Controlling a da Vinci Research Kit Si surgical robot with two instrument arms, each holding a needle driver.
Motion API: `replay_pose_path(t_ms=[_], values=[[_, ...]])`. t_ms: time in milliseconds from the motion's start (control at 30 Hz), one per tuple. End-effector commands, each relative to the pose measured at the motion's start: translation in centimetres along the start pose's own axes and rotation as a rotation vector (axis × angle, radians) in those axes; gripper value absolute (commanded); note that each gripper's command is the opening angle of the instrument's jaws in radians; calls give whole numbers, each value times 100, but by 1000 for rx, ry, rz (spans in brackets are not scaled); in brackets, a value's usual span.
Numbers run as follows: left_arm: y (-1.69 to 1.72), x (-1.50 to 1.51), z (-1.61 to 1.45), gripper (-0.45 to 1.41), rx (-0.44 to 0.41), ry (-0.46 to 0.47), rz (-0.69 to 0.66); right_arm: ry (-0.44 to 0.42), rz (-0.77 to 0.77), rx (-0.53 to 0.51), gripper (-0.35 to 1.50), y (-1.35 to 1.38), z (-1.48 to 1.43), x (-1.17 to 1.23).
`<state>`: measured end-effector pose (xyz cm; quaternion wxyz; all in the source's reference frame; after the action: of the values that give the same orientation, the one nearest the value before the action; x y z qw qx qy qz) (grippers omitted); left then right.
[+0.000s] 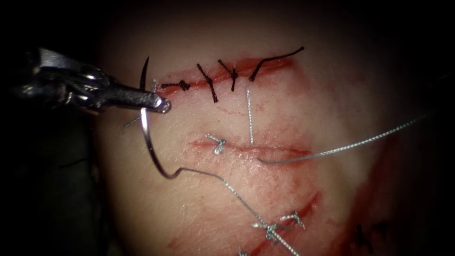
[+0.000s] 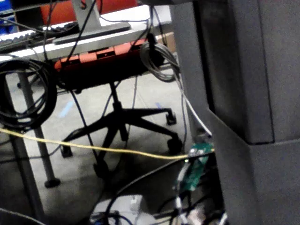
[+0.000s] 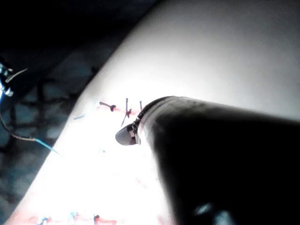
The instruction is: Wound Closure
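Endoscope view: my left tool (image 1: 159, 102), at nine o'clock, pinches the needle (image 1: 147, 130) in its upper curve, clear of the tissue (image 1: 294, 189), left of the cut (image 1: 265, 149), thread (image 1: 222, 182) trailing toward five o'clock

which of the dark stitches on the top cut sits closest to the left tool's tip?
The leftmost dark stitch, just right of the left tool, whose shut jaws hold the needle. The other three lie further right along the cut.
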<state>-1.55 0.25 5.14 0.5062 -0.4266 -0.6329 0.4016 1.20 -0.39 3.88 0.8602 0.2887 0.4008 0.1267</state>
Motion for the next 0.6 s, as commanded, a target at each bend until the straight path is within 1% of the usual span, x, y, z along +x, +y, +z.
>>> replay_pose_path(t_ms=[33,100,167,200,233,367,433,500,567,600], values=[[-10,0,2,-45,31,-22,22,-15,-15,15,128,0,26,-7],[-21,-5,-3,-45,120,-77,43,-21,-29,18,130,0,40,-13],[-31,-12,-10,-45,221,-132,57,-23,-30,14,128,4,51,-14],[-38,-17,-15,-45,306,-170,66,-22,-29,10,128,7,54,-12],[-50,-24,-25,-45,454,-243,109,-21,-20,3,126,14,60,-6],[-65,-29,-50,-45,675,-364,175,-10,-1,1,126,24,61,12],[-67,-29,-62,-45,743,-405,196,5,14,-6,126,25,56,22],[-67,-29,-73,-45,792,-436,210,17,6,-22,125,25,51,30],[-67,-28,-77,-45,808,-451,222,26,-9,-29,125,25,48,37],[-68,-29,-78,-45,799,-472,261,34,-18,-28,125,25,46,45]])
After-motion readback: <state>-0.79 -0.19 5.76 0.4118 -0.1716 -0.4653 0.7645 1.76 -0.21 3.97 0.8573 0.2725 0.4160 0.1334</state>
